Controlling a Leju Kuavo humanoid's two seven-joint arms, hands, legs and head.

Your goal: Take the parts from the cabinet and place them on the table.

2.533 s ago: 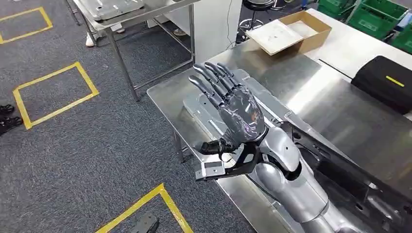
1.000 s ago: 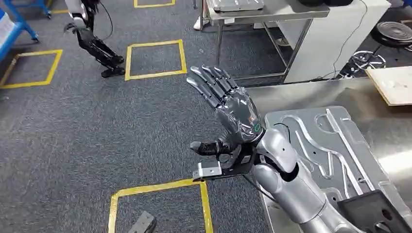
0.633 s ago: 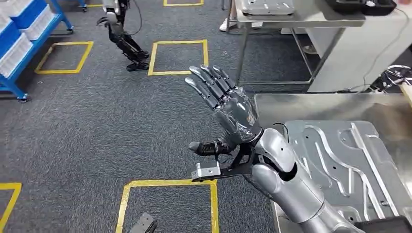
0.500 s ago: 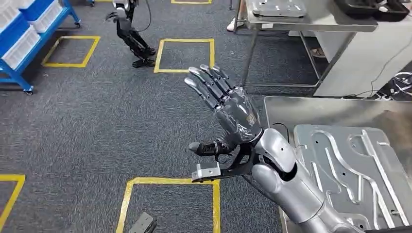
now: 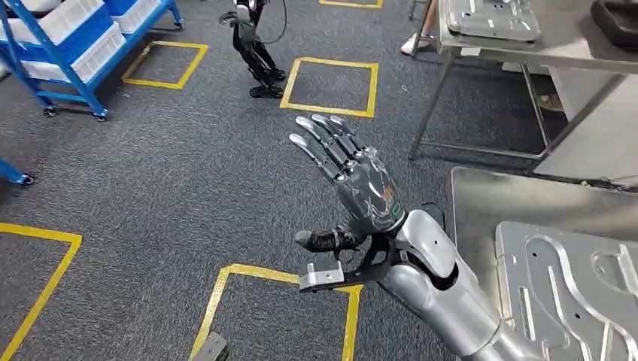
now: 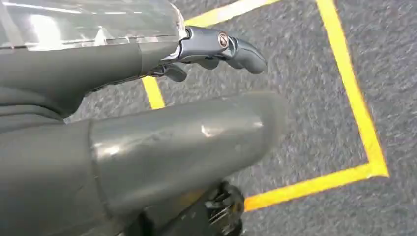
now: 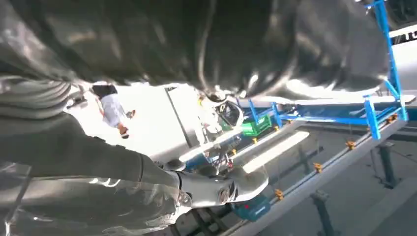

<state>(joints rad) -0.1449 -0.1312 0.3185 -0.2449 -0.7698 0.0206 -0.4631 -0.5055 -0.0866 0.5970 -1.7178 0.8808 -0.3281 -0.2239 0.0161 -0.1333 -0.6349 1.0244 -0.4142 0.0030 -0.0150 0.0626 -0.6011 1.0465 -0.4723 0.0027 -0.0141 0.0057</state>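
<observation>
our right hand [image 5: 360, 192] is raised in front of us, fingers [image 5: 322, 143] fanned wide and nearly straight, thumb out to the side, nothing in it. our left hand [image 6: 147, 147] hangs low over the carpet; in the left wrist view a fingertip and the thumb stick out with nothing between them, looks empty and loose, though the cover blocks most of it, so we can't fully call the finger spread. one stamped metal part [image 5: 579, 293] already lies on the steel table [image 5: 481, 207] at our right, cut off by the frame edge, so we can't tell how squarely it sits or how near the table lip. another similar part [image 5: 489, 16] lies on the far table [image 5: 527, 53]. blue rack [image 5: 83, 45] with white bins sits far left; we judge that's the cabinet, next pick not started. risks: the raised right arm sweeps with any torso turn, and an outstretched open hand could clip the table corner or the far table leg. another robot [image 5: 252, 45] and a person's feet [image 5: 417, 41] stand near the path, contact possible if we walk blind. the yellow floor tape [image 5: 226, 286] gives weak guidance. the right wrist view is mostly dark hand and glare, hard to read. the small dark object [image 5: 211, 347] low in the head view is cropped, the mount on our own left wrist; not a trip hazard.
</observation>
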